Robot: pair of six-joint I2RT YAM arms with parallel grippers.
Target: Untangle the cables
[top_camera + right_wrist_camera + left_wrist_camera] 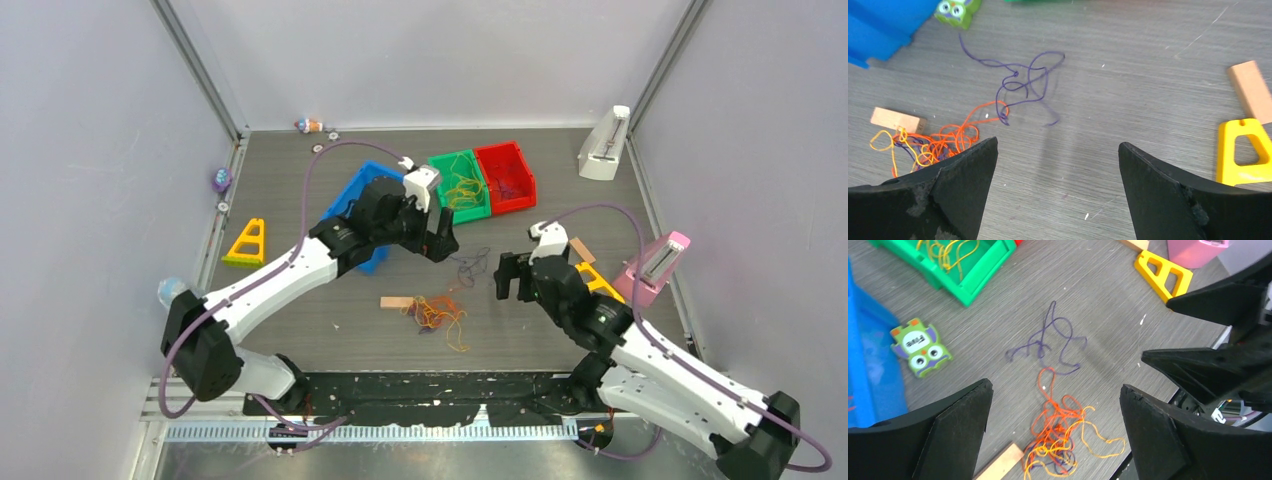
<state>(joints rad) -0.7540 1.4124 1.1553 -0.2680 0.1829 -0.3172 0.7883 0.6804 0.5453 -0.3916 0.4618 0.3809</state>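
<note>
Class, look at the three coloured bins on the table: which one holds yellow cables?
The green bin, between the blue bin and the red bin; loose yellow cables lie inside it.

Pale lilac-grey walls (pixel 430 60) enclose a dark, wood-grain tabletop (pixel 560 200) (aluminium posts (pixel 200 70) at the back corners) under even, soft light.
</note>
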